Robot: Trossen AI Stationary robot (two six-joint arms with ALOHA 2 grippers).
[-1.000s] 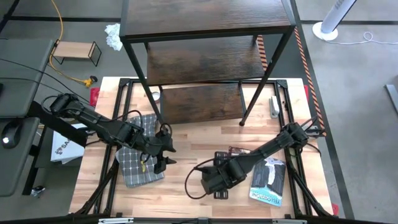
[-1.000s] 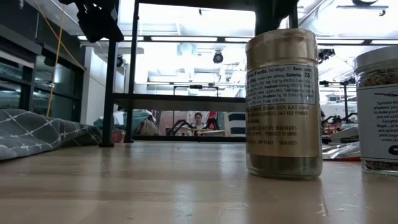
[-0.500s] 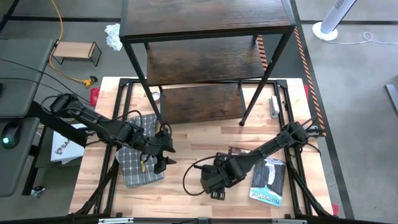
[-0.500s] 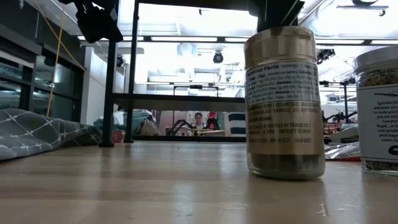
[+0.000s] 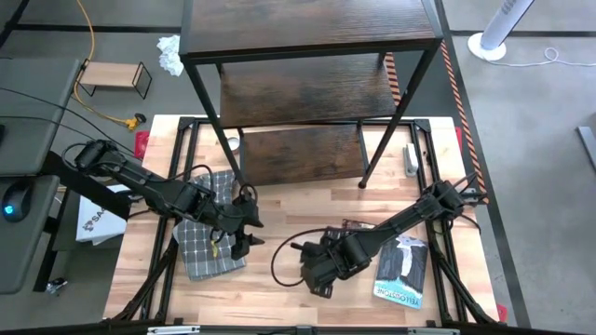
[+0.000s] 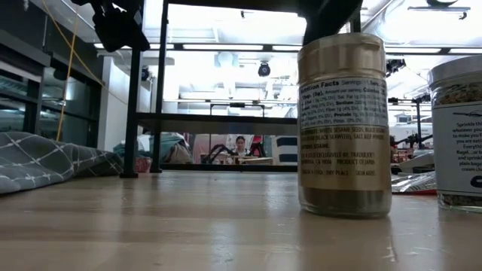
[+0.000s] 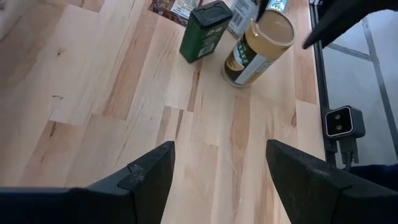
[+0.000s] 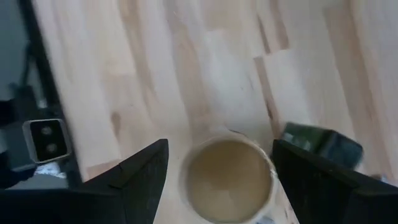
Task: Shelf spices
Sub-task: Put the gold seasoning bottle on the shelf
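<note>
Two dark fingers of the right gripper (image 8: pixel 214 180) stand apart on either side of the tan round gold-lidded spice jar (image 8: pixel 227 177), upright on the light wood table (image 5: pixel 279 214), not clamped. The left gripper (image 7: pixel 214 180) hangs open farther left, near the grey checked cloth (image 5: pixel 207 244). The dark brown three-tier shelf (image 5: pixel 307 56) stands at the far side.

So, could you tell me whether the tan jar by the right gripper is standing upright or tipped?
Upright. The tan jar stands with its base flat on the table, gold cap on top.
</note>
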